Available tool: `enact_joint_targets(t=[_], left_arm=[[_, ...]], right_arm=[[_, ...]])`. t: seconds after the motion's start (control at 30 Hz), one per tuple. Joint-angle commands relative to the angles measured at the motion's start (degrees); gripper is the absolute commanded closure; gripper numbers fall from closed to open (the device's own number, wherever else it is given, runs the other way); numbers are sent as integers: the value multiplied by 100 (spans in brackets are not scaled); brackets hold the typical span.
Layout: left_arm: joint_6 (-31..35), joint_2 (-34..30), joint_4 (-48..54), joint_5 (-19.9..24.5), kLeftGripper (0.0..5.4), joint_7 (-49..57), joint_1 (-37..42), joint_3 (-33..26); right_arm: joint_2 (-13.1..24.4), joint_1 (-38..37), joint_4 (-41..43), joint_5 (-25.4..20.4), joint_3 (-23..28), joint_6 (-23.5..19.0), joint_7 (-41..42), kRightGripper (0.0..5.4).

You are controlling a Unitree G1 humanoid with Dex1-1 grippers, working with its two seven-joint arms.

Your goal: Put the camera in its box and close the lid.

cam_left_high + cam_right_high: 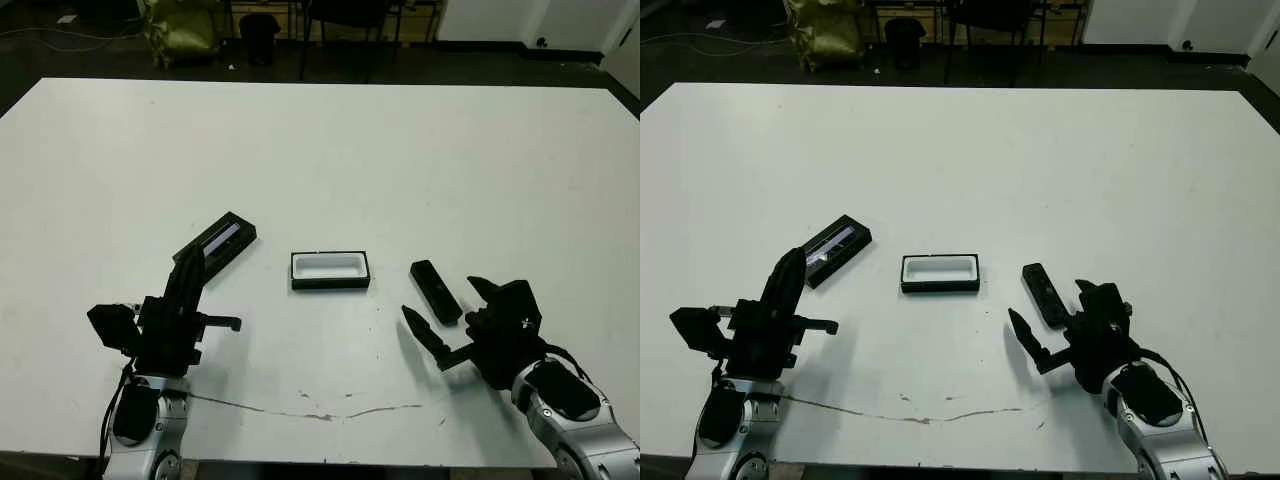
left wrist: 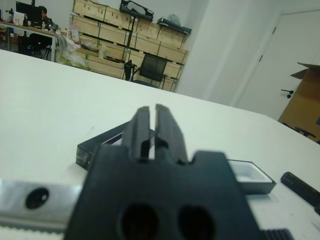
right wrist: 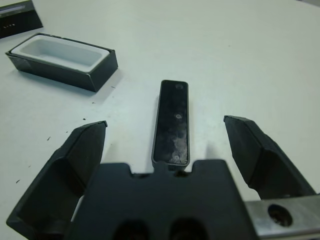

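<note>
The box (image 1: 330,270) sits empty on the surface (image 1: 400,160), uncovered. The right gripper (image 3: 170,150) is spread wide around the camera (image 3: 172,122), not touching; the left gripper (image 2: 154,131) is clenched on nothing.

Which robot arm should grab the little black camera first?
The right one, probably. Its open pincer already has the camera between its fingers, while the left pincer is shut near the lid.
</note>
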State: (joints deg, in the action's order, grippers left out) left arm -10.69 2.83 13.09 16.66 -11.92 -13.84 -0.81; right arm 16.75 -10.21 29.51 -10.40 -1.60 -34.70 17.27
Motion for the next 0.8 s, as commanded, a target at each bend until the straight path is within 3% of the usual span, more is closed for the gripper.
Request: enact_joint_targets(t=[0.03, 0.3, 0.43, 0.67, 0.8], left_arm=[[59, -43, -56, 4, 540, -1, -64, -17], [13, -43, -116, 36, 540, -36, -41, -26], [-16, -40, -107, -7, 540, -16, -50, -19], [150, -47, 33, -20, 540, 71, -94, 8], [50, -44, -14, -114, 540, 86, -70, 2]], right_arm=[[-12, 48, -161, -40, 15, -312, -64, 1], [-115, -27, -205, 149, -202, -593, -372, 1], [-207, -150, -213, 327, -322, -531, -623, 10], [-801, -484, -347, 82, -68, -91, -863, 148], [-900, -603, -390, 70, -39, 146, -853, 239]])
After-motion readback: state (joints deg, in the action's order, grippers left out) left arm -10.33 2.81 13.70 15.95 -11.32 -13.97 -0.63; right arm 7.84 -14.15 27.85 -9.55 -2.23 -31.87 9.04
